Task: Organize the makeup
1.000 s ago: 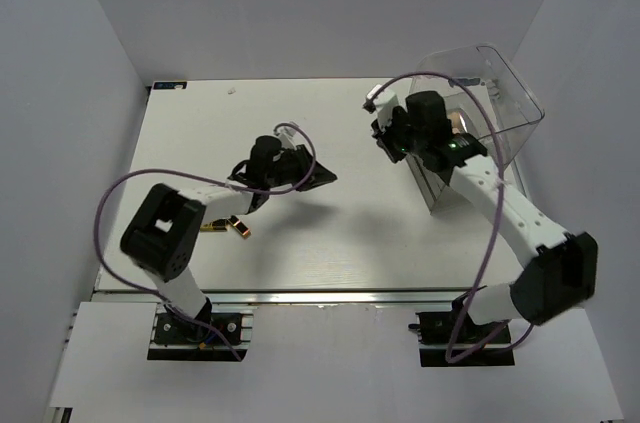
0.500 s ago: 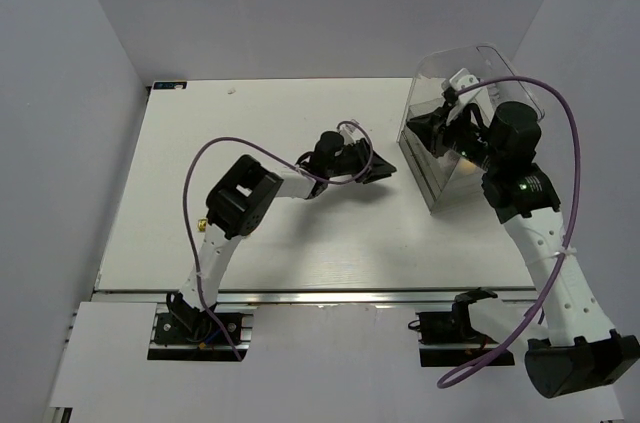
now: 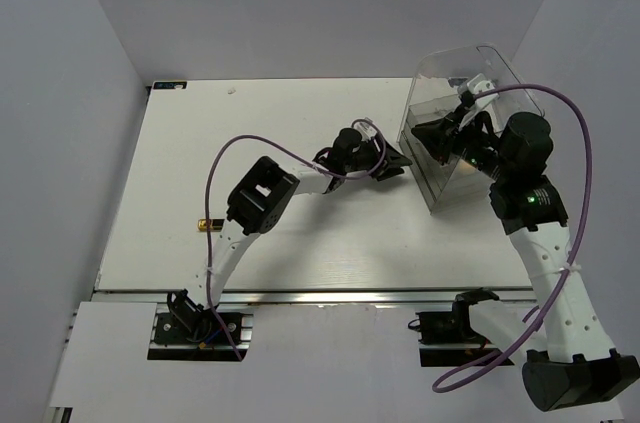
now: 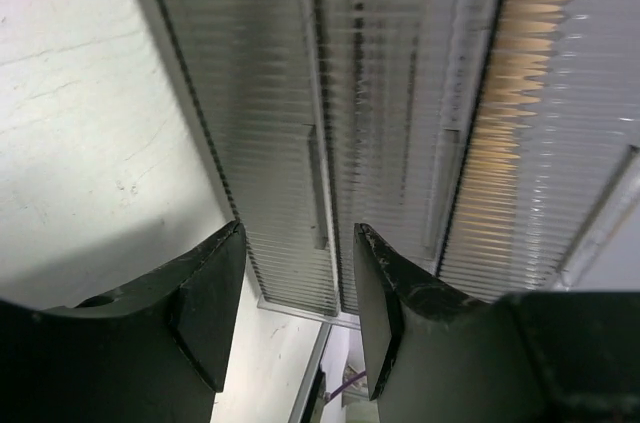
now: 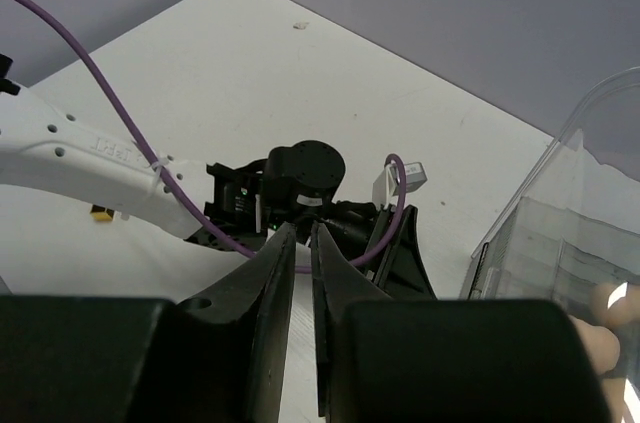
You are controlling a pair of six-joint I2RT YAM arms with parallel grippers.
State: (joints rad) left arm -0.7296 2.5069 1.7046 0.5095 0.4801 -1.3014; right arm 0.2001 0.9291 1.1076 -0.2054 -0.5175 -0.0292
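My left gripper [image 3: 393, 165] is open and empty, its tips close to the front of the clear drawer box [image 3: 470, 93]. In the left wrist view its jaws [image 4: 300, 293] frame the ribbed drawer fronts [image 4: 260, 93], and a peach shape [image 4: 505, 103] shows behind the plastic. My right gripper [image 3: 440, 133] is shut and empty, held above the box's front left corner. In the right wrist view [image 5: 303, 243] it looks down on the left gripper [image 5: 390, 243]. A peach sponge [image 5: 600, 333] lies inside the box. Two gold lipstick tubes lie on the table at the left, one hidden by the left arm. The palettes are out of view.
The white table [image 3: 200, 143] is walled on three sides. The drawer box stands at the back right, near the right wall. The left arm's purple cable [image 3: 240, 148] loops over the table's middle. One lipstick tube also shows in the right wrist view [image 5: 100, 213].
My left arm has stretched right, from mid-table to the front of the drawer box. My right arm has swung right and back, and its gripper now hangs over the box's front corner.
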